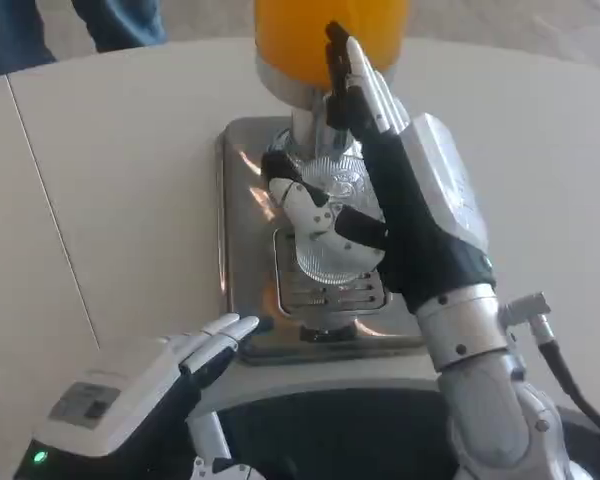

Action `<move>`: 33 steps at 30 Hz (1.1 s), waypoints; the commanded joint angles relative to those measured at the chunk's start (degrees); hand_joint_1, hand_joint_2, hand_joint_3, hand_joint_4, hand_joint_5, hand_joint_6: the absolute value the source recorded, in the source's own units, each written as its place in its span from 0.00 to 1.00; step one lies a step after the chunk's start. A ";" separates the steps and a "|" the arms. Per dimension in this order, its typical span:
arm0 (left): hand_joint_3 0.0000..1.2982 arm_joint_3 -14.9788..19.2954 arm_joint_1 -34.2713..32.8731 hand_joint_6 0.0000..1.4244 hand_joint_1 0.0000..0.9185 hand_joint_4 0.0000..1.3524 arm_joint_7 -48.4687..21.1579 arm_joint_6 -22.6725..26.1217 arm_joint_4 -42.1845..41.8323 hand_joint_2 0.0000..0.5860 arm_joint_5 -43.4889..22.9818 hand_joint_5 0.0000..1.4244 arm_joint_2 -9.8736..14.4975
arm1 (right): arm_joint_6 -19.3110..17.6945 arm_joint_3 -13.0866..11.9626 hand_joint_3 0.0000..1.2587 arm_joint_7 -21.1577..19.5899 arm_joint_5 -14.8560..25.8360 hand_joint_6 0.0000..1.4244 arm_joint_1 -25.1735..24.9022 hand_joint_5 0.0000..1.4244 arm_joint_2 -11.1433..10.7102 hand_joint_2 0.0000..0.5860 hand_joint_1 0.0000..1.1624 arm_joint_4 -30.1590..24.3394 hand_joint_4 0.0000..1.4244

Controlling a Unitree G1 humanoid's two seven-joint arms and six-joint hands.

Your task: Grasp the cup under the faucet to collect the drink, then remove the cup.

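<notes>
A clear ribbed cup (332, 268) stands on the grille of the steel drip tray (242, 210), under the black faucet lever (337, 90) of the orange drink tank (320, 35). My right hand (420, 225) is held above the cup, by the faucet lever, its thumb (310, 215) in the air over the cup. Its fingers (365, 85) point straight up past the faucet and do not curl round the cup. My left hand (145, 385) rests open, palm down, at the near left of the tray, fingertips by the tray's front corner.
The white table (120, 180) spreads wide to the left and far right of the dispenser. A seam (50, 210) runs across it on the left. Someone in blue trousers (70, 20) stands beyond the far edge.
</notes>
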 commanded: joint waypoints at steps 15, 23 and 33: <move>0.12 0.59 0.48 0.20 0.10 0.07 -2.11 1.55 -1.19 0.20 -2.99 0.16 -0.54 | 8.87 5.02 0.00 9.91 -4.92 0.00 -4.12 0.00 -0.92 0.70 0.40 -0.47 0.00; 0.03 0.72 -1.62 0.22 0.10 0.01 -4.34 11.54 -6.14 0.15 -8.01 0.17 -6.82 | 9.55 4.70 0.00 10.48 -4.70 0.00 -4.02 0.00 -1.34 0.70 0.40 -1.31 0.00; 0.00 0.17 -5.31 0.25 0.18 0.00 -3.30 18.87 -8.55 0.09 -8.75 0.17 -13.03 | 10.19 4.62 0.00 11.00 -4.77 0.00 -3.92 0.00 -1.65 0.70 0.40 -1.92 0.00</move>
